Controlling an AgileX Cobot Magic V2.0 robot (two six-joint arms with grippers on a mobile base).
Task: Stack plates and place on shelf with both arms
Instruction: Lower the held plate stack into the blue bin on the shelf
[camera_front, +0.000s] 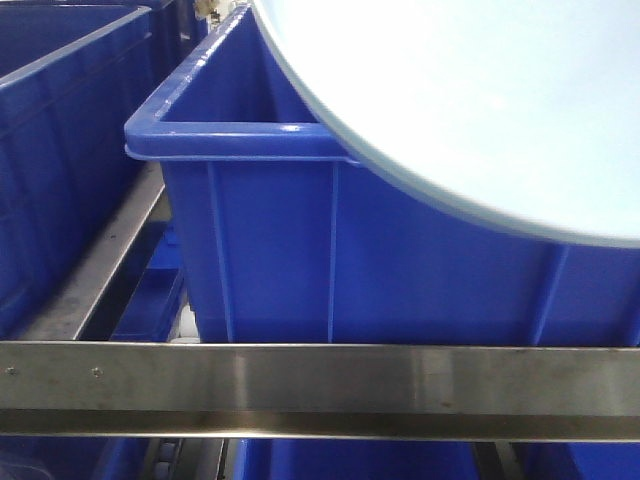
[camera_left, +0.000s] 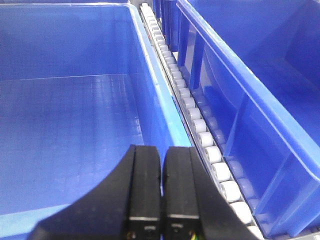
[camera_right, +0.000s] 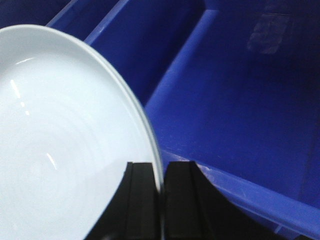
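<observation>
As seen from my right wrist, my right gripper (camera_right: 161, 172) is clamped on the rim of a pale bluish-white plate (camera_right: 60, 140), with one black finger on either side of the edge at bottom centre. The plate fills the left half of that frame. A shadowed crate (camera_right: 240, 115) in blue plastic occupies the right half.

In the front view the plate spreads across the upper right of the frame, over the far right part of a ribbed crate (camera_front: 300, 240). The shelf shows as a brushed steel front beam (camera_front: 320, 385) running across the lower frame, with a side rail (camera_front: 90, 270) at left rising toward the upper right. The plate is well apart from the beam. Only one plate can be made out.

In the left wrist view my left gripper (camera_left: 162, 160) sits at bottom centre. Its fingers are drawn together to a thin slit and hold nothing. It is over the right wall of an open crate (camera_left: 75, 115). A track of white rollers (camera_left: 200, 130) runs between this crate and a neighbouring crate (camera_left: 250, 100) at right.
</observation>
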